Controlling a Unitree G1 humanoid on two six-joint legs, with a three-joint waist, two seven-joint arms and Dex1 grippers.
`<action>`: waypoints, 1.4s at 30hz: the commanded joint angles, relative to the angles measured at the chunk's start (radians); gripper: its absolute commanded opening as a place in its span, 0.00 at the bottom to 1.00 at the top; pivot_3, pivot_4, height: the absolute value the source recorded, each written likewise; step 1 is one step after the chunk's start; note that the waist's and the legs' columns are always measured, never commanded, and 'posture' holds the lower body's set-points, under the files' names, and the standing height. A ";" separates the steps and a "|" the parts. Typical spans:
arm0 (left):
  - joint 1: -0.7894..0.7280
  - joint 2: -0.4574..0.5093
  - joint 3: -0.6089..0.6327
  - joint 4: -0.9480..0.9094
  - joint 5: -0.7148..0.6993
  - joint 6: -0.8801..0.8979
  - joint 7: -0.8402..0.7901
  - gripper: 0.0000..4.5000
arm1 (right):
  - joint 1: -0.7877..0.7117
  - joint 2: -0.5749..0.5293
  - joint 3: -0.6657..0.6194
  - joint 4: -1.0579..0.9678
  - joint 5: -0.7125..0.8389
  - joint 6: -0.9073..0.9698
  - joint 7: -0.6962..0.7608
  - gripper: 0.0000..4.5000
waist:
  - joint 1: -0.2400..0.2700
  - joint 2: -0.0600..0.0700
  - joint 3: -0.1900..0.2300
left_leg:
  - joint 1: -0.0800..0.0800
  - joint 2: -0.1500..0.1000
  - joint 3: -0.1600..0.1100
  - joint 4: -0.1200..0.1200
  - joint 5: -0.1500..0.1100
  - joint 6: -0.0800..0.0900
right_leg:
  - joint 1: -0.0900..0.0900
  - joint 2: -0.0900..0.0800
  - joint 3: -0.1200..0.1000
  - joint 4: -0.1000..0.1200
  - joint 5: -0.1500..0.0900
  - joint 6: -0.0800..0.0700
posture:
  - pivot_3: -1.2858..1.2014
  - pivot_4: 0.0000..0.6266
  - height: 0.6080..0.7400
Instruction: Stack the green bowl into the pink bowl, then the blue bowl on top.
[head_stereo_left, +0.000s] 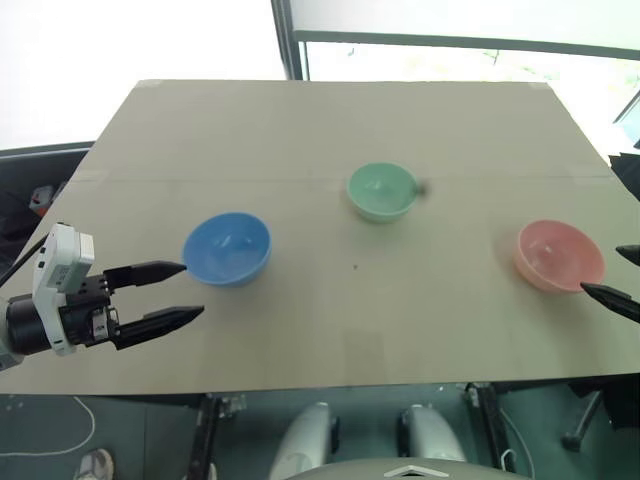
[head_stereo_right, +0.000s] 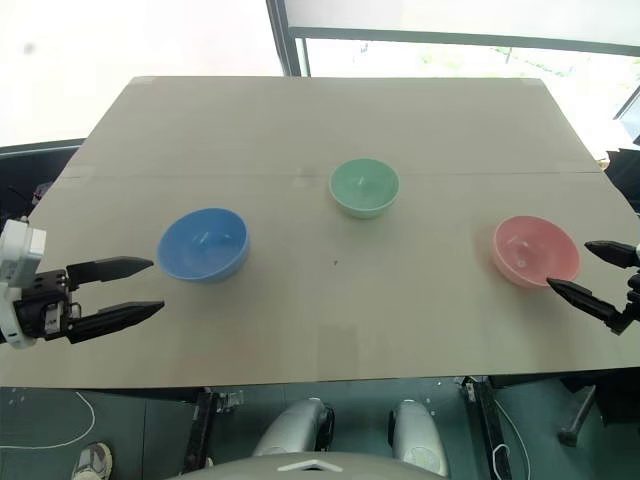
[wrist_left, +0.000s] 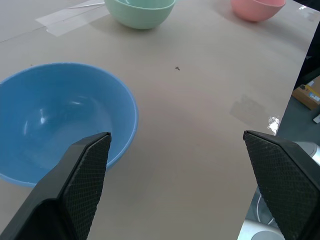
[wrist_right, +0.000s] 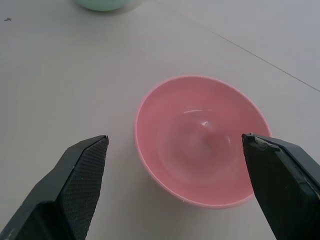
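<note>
Both eye views look down and forward from above the near edge of the tabletop (head_stereo_left: 320, 130), taking in its whole width with windows across the top of the frame, and they share almost the same scene (things sit slightly further left in the right eye view). The left wrist view sits low and close over the tabletop, looking along its two fingers (wrist_left: 80, 175) past the blue bowl (wrist_left: 60, 115) at centre left toward the green bowl (wrist_left: 140, 12) and the pink bowl (wrist_left: 257, 9) at the top edge. The right wrist view looks steeply down from close by onto the pink bowl at frame centre, with the green bowl at the upper left edge, so both wrist views share those two bowls.
</note>
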 joint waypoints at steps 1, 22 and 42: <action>-0.066 0.005 -0.017 -0.011 -0.016 -0.029 0.010 1.00 | -0.029 0.000 0.033 -0.056 0.008 0.016 -0.042 1.00 | 0.000 0.000 0.000 | 0.000 0.000 0.000 0.000 0.000 0.000 | 0.000 0.000 0.000 0.000 0.000 0.000 | 0.52 0.24 1.00; -0.401 -0.135 -0.398 -0.122 -0.045 -0.117 0.055 1.00 | -0.309 0.078 0.548 -0.024 -0.197 0.165 -0.376 1.00 | -0.007 -0.001 0.000 | 0.000 -0.001 0.001 0.002 0.000 0.000 | -0.001 0.003 -0.004 0.001 0.000 0.000 | 0.52 0.24 1.00; -0.310 -0.175 -0.401 -0.162 -0.037 -0.142 0.163 1.00 | -0.530 0.244 0.938 -0.307 -0.263 0.185 -0.340 0.00 | -0.017 -0.001 -0.001 | -0.002 0.003 0.000 0.002 0.001 -0.001 | -0.004 0.005 -0.004 0.002 0.000 0.000 | 0.52 0.24 1.00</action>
